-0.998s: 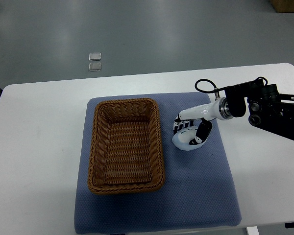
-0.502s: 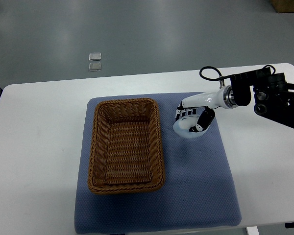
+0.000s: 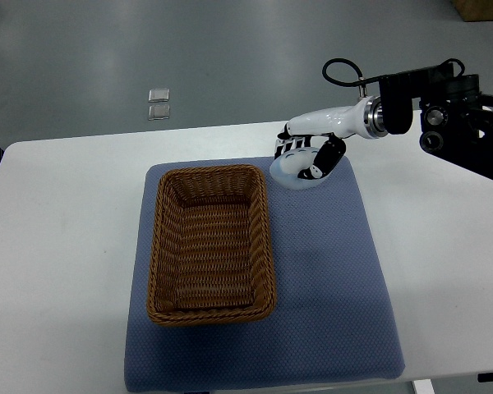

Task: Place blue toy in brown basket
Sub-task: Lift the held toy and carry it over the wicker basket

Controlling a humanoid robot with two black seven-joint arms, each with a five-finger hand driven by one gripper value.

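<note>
Toy (image 3: 296,170), pale blue and rounded, is enclosed by the right robot hand (image 3: 306,158) above the pad's far edge, right of the empty basket (image 3: 211,242). Appears light, rigid, possibly slippery; whole-hand enclosure suits.

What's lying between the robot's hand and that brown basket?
Nothing: in the top view only bare blue mat separates the right hand from the brown basket.

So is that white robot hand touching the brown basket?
Apart. The top view shows the right hand beyond the brown basket's far right corner, with blue mat visible between them.
</note>
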